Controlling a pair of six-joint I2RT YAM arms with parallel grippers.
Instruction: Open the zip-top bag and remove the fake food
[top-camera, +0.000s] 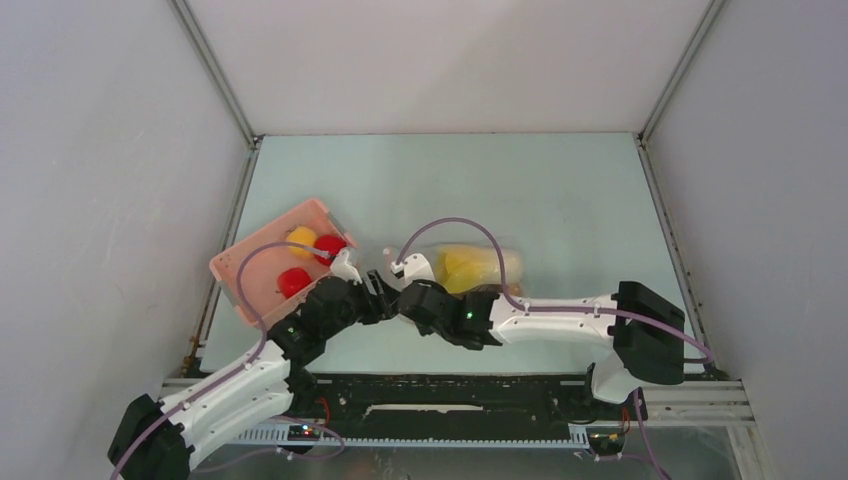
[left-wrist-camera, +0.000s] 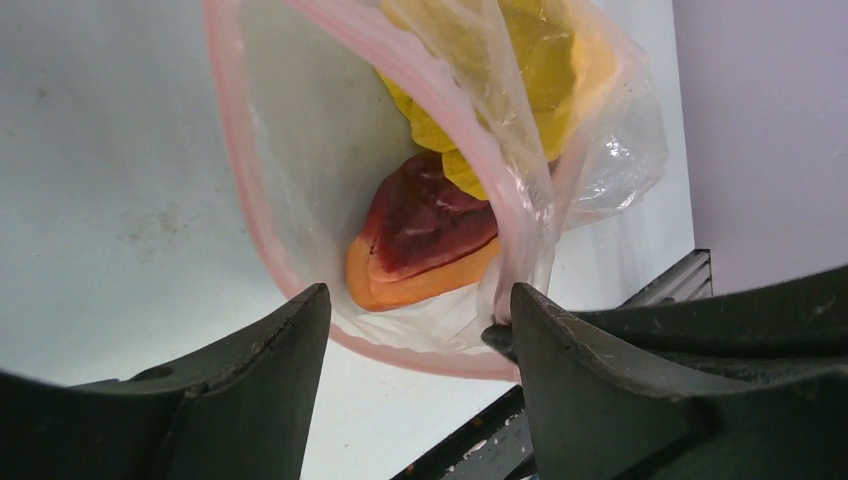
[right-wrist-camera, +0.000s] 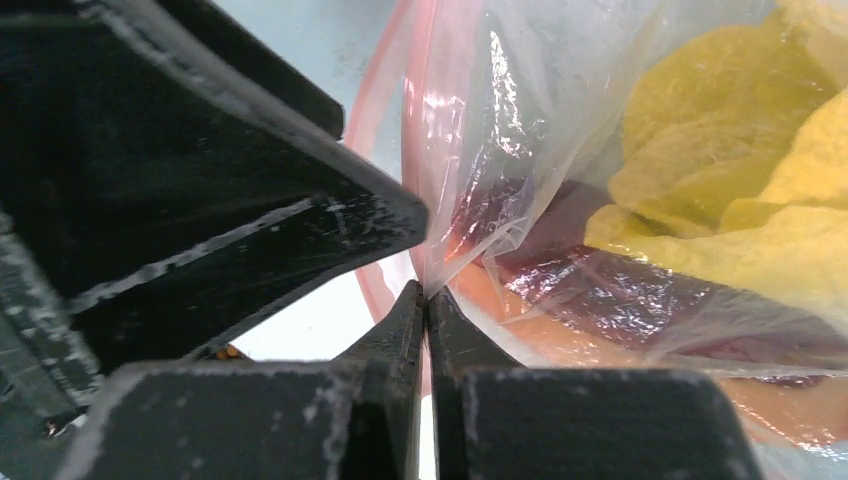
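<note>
Pinching the zip-top bag (right-wrist-camera: 520, 150), right end effector (right-wrist-camera: 425, 296) clamps tight; left end effector (left-wrist-camera: 420, 296) gapes wide.

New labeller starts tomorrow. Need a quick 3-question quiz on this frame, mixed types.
1. True or false: the right gripper is shut on the edge of the bag.
2. Where do the two red fruits lie? A: in the bag. B: in the basket. C: held by the right gripper.
3. Fill in: the left gripper is ___, its fingers either side of the bag's mouth.

Key: 1 true; 2 B; 3 open.
</note>
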